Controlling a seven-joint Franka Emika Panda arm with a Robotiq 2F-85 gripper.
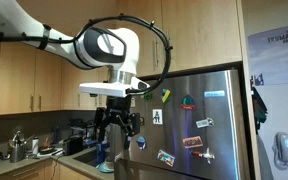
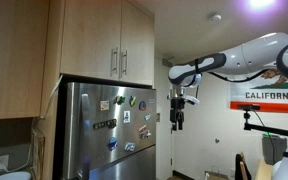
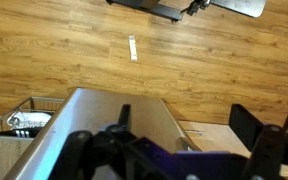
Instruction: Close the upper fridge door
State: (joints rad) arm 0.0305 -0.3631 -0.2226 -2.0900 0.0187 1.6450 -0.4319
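The upper fridge door (image 1: 199, 110) is a brushed steel panel dotted with colourful magnets; it also shows in an exterior view (image 2: 99, 110). My gripper (image 1: 117, 128) hangs fingers-down in front of the door's free edge, level with its upper part. In an exterior view my gripper (image 2: 178, 120) stands far to the right of that edge, and contact cannot be told. In the wrist view the steel panel (image 3: 94, 120) lies below my gripper (image 3: 184, 125), whose dark fingers are spread wide with nothing held.
Light wooden cabinets (image 2: 114, 40) with bar handles sit above the fridge. A kitchen counter with utensils (image 1: 34, 148) lies behind the arm. A camera on a black arm (image 2: 254, 118) and a California banner (image 2: 269, 97) stand beyond. Wooden floor (image 3: 84, 50) fills much of the wrist view.
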